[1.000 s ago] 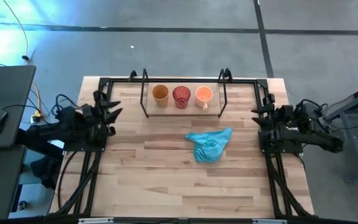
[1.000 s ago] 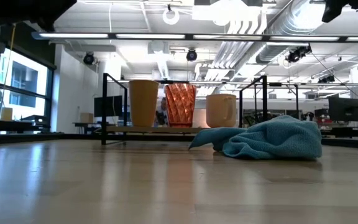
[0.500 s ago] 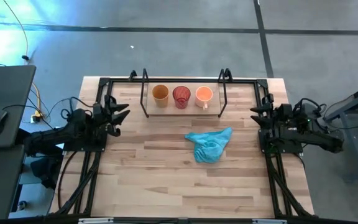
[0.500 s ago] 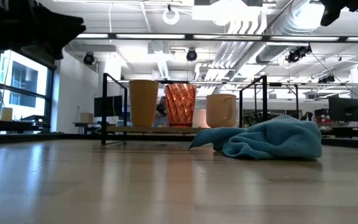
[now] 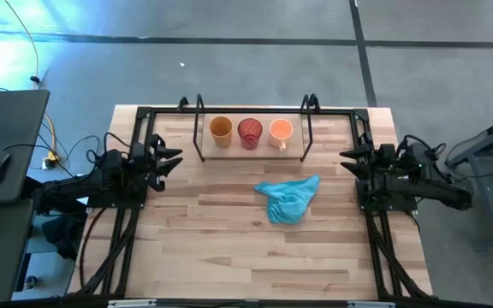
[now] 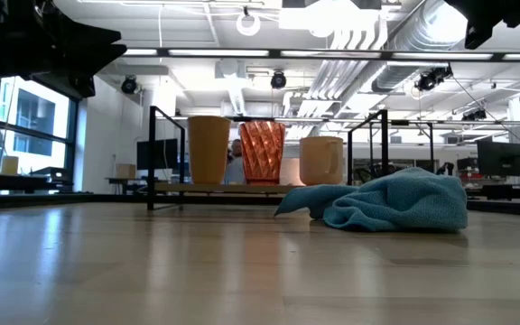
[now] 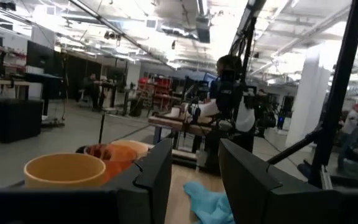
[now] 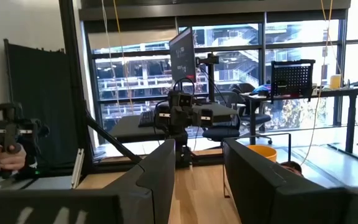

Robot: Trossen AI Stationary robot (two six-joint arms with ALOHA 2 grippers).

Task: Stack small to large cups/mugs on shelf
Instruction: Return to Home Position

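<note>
Three cups stand upright in a row on the shelf, a light-wood board in a black rod frame near the table's far edge. The yellow-orange cup is leftmost, the red ribbed cup is in the middle, and the light orange mug is on the right. The low view shows the same row: yellow-orange cup, red cup, mug. My left gripper hovers open at the table's left side, left of the shelf. My right gripper hovers open at the right side.
A crumpled turquoise cloth lies on the tabletop just on the near side of the shelf's right end. The shelf's black uprights rise beside the cups. Bare wood stretches toward the table's near edge.
My left gripper has moved toward the table's right, closer to the shelf's left end. My right gripper has edged a little toward the table's left. The cups and the cloth have stayed where they were.
</note>
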